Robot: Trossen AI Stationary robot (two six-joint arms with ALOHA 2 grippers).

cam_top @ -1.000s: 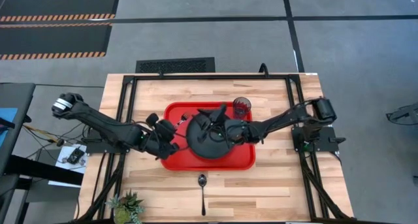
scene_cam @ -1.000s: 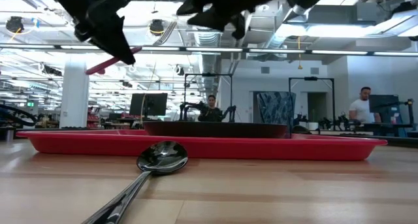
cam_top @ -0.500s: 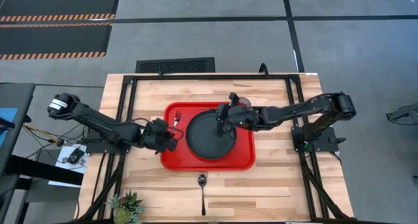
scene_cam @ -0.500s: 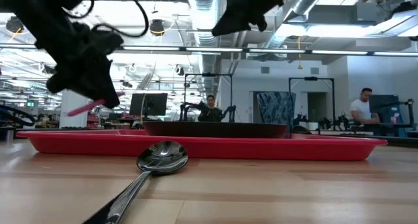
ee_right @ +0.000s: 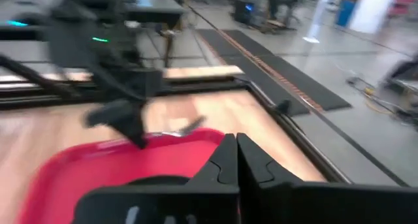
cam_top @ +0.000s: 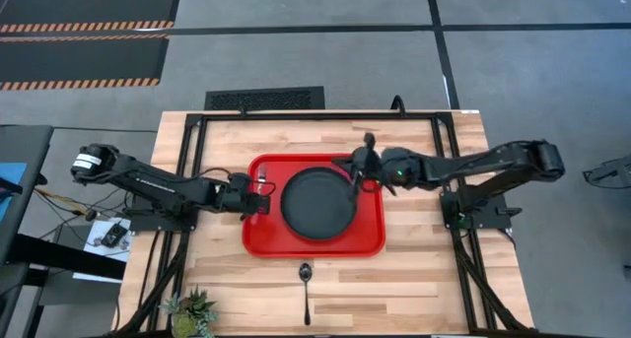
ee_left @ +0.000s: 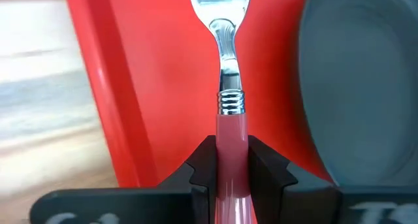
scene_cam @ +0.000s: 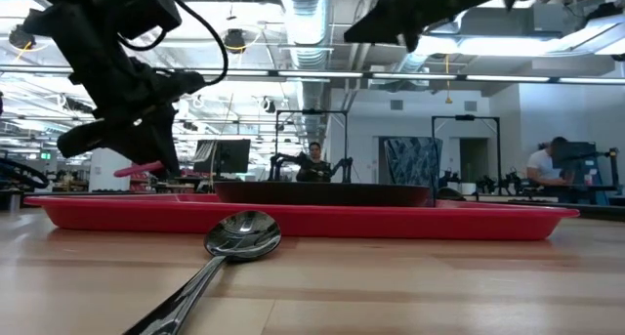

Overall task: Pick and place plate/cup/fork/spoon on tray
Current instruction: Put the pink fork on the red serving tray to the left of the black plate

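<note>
My left end effector [ee_left: 232,165] grips the fork [ee_left: 228,87] by its pink handle, long axis running out ahead, tines fwd over the red tray [cam_top: 264,241] w/ the black plate [cam_top: 317,200] beside. Right end effector [cam_top: 361,167] is closed, empty, above tray's far edge. Spoon [cam_top: 306,279] lies on the wood bench [cam_top: 414,279], bowl toward tray. Open lab behind, a person [scene_cam: 543,165] at right.
</note>
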